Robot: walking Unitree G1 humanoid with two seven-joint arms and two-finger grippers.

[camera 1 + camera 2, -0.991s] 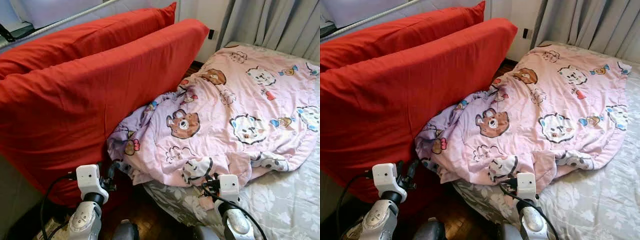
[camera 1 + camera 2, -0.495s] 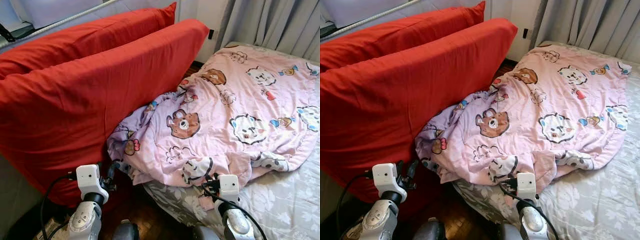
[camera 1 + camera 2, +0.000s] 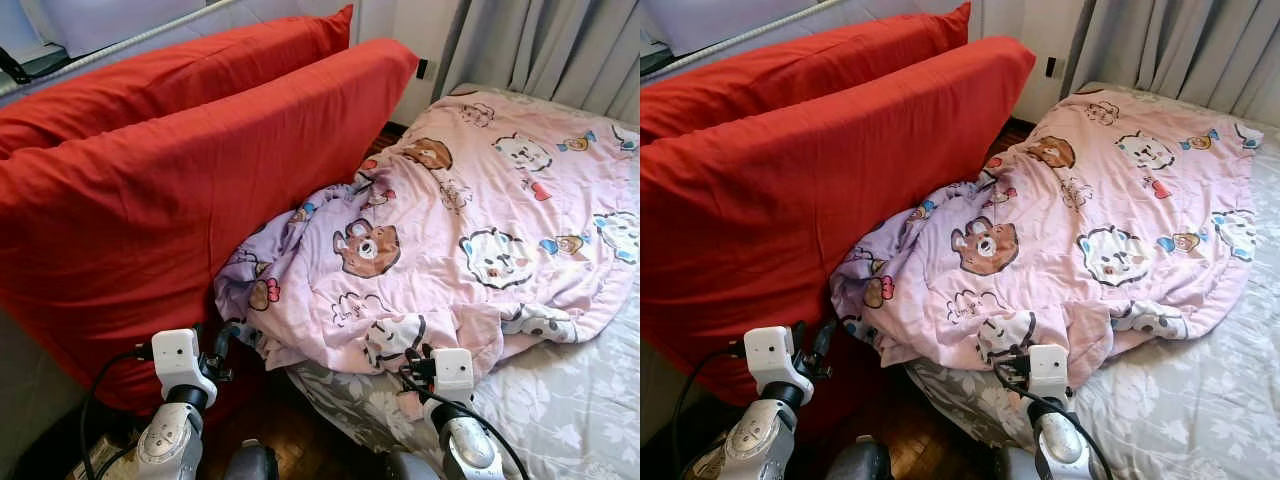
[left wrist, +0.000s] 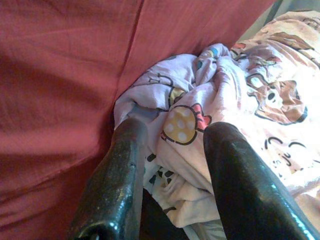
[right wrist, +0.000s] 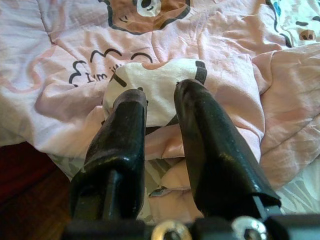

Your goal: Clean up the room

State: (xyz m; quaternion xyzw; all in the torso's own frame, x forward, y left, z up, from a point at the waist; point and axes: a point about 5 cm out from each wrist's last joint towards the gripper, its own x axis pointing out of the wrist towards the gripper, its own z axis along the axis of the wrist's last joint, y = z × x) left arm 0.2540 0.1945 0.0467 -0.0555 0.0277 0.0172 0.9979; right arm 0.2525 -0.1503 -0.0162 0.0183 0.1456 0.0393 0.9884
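right wrist view: pink quilt (image 5: 210, 45) just beyond parted fingers (image 5: 200, 130).

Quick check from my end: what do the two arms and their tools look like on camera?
Both arms are silver, each capped by a white boxy wrist camera with black cables looping off. The left tool and the right tool each have two long, glossy black fingers with rounded tips.

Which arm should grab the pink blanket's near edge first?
Probably right. The right gripper is open at the pink blanket's folded near hem on the bed. The left gripper, also open, faces the bunched corner wedged against the red cushion.
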